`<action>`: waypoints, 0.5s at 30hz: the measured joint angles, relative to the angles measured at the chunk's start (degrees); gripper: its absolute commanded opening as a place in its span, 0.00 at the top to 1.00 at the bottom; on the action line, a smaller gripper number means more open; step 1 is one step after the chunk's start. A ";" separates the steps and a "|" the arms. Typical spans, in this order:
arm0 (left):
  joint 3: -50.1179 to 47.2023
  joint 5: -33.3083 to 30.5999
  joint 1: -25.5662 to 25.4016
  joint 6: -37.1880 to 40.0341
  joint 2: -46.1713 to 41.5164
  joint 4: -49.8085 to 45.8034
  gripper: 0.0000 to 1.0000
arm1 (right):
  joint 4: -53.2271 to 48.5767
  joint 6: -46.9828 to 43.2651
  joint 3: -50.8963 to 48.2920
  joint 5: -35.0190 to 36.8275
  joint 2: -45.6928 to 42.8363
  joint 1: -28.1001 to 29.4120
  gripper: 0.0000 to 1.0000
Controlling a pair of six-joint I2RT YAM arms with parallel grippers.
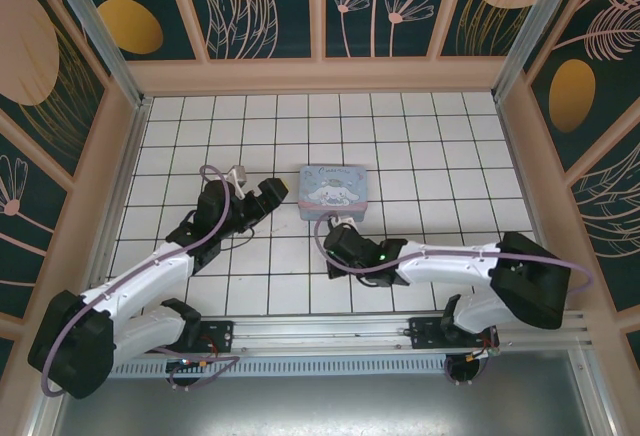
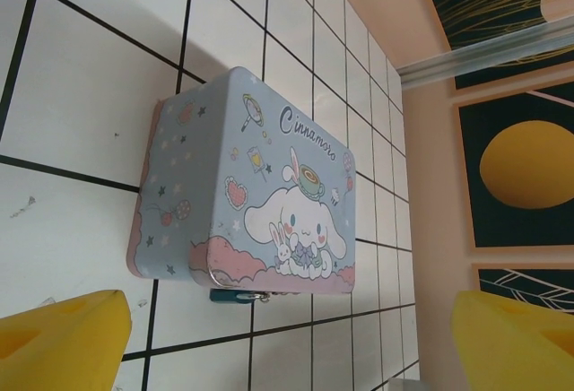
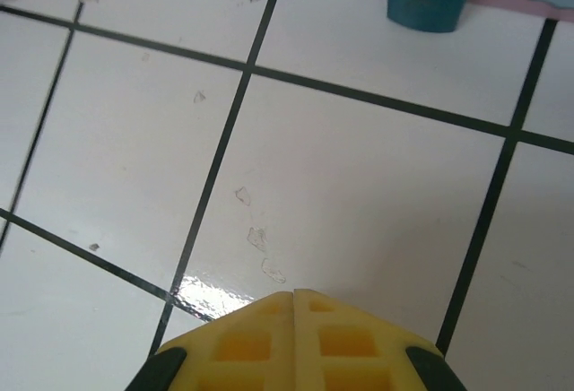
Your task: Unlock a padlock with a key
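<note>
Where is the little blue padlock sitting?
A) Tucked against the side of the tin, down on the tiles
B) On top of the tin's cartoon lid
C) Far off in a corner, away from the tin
A: in the left wrist view the padlock lies right at the tin's side edge, down on the tiled floor, not on the lid.

I count one tin (image 1: 336,192), and one padlock (image 2: 230,296) at its six o'clock side. There are two arms, a left arm (image 1: 140,281) at seven o'clock and a right arm (image 1: 450,261) at five.
</note>
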 measured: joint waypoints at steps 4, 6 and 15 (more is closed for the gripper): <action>0.00 0.61 0.00 0.00 0.81 0.02 0.08 | 1.11 1.27 -2.08 -0.20 -2.89 -1.07 1.00; 0.00 0.85 -0.02 -0.02 1.03 0.02 0.08 | 1.70 1.57 -2.80 -0.44 -3.13 -1.25 1.00; 0.00 1.03 0.00 -0.02 1.33 0.26 0.08 | 4.70 2.78 -3.63 -2.08 2.49 -0.94 1.00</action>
